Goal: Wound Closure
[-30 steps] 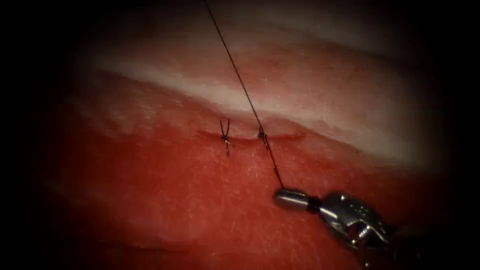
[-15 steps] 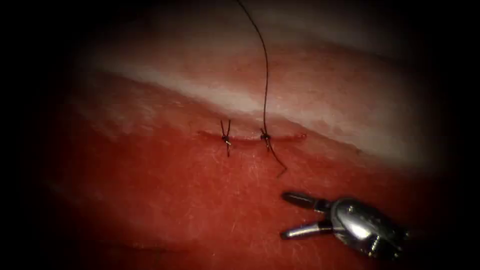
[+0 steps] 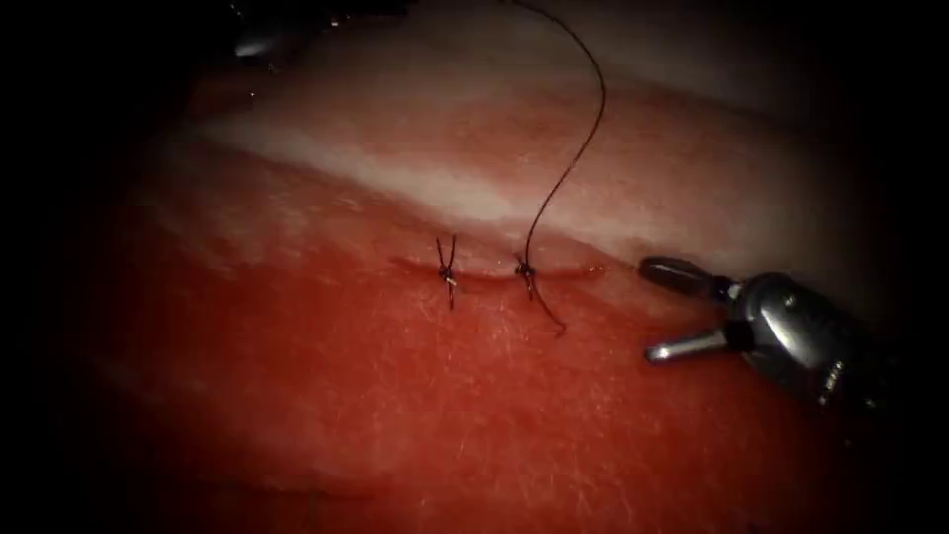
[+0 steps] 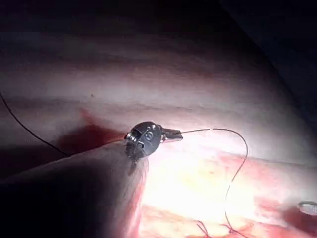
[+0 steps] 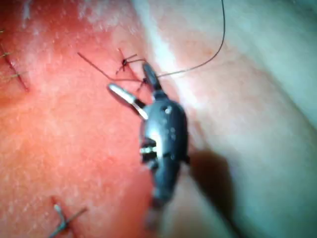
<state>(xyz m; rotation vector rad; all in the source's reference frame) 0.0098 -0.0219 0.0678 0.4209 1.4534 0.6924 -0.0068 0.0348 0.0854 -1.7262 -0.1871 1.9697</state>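
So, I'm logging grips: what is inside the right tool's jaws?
Nothing is held: the right tool stands open right of the cut, with bare tissue showing between its jaws. Tissue under its wrist is covered. The left tool is shut on the thread.

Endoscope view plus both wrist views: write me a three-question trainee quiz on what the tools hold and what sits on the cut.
1. True or false: the right tool has its jaws shut on the thread.
2. In the left wrist view, the left tool holds: A) the tissue, B) the thread, C) nothing.
3. How many knotted stitches sit on the cut in the endoscope view?

Key
1. False. Its jaws stand open to the right of the cut and hold nothing.
2. B. The thread leaves its shut jaws and loops down towards the cut.
3. Two. The long thread rises from the right-hand one.
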